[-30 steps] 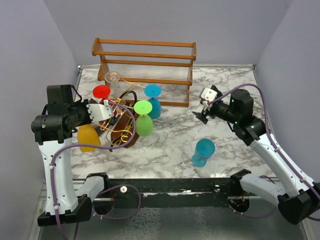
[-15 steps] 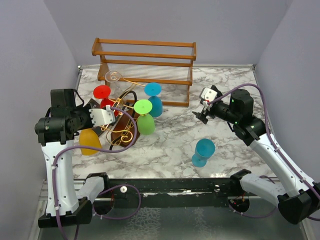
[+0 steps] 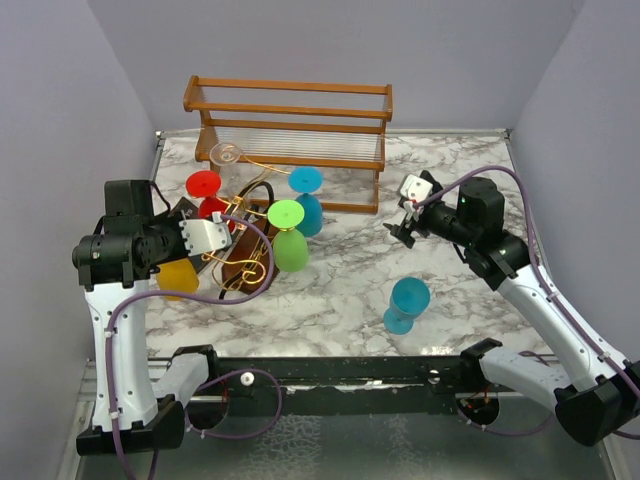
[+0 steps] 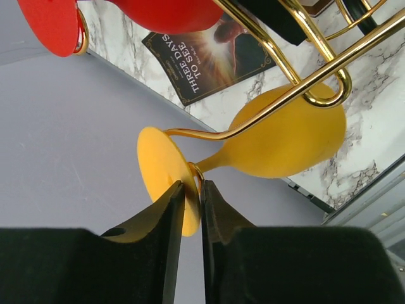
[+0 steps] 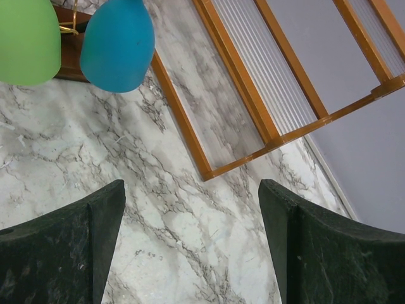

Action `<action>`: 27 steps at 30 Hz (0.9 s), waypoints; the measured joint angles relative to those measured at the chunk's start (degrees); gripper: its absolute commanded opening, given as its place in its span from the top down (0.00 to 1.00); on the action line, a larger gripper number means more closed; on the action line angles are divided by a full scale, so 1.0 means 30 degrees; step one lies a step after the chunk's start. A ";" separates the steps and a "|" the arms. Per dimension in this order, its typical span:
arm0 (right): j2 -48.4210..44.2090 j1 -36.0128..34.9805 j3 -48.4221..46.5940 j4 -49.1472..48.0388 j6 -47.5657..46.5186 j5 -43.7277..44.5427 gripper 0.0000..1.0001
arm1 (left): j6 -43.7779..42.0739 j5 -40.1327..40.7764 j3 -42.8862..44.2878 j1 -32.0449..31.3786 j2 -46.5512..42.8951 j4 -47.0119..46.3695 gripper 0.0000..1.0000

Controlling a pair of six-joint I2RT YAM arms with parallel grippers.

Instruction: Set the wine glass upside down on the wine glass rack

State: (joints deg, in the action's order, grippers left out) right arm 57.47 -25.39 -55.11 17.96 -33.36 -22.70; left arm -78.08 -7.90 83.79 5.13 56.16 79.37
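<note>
Yellow wine glass [image 4: 285, 142] hangs bowl-down at the left end of the wine glass rack [image 3: 240, 262], its stem caught in a gold wire hook and its foot turned toward the left wall. In the top view its bowl [image 3: 180, 278] sits close to the counter's left edge, partly hidden by the left arm; little room on that side. Left gripper [image 4: 193, 187]: fingers nearly together, only a thin slit between them, tips right at the foot beside the stem. Cannot tell whether they pinch the foot. Red glass [image 3: 203, 185], green glass [image 3: 290, 245] and blue glass [image 3: 308, 205] hang on the same rack, crowded around its wire loops. A printed card [image 4: 209, 57] lies on the marble under the red glass. Wooden slatted frame [image 3: 290, 100] stands along the far edge of the counter [image 3: 340, 270], just behind the rack. Right gripper [image 5: 190, 187]: fingers wide apart, holding nothing, hovering over bare marble to the right of the frame's corner. Open marble lies between the rack and this gripper. A teal glass [image 3: 405, 305] stands alone toward the near edge, well apart from the rack.
</note>
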 measured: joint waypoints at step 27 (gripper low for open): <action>0.0160 0.0000 -0.0474 0.1056 0.0007 0.0036 0.14 | 0.0474 -0.1399 0.2033 -0.0095 0.0648 0.0423 0.44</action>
State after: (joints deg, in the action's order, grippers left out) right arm 57.95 -25.39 -56.53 21.12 -33.34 -22.59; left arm -76.66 -12.10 89.89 4.84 58.11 80.64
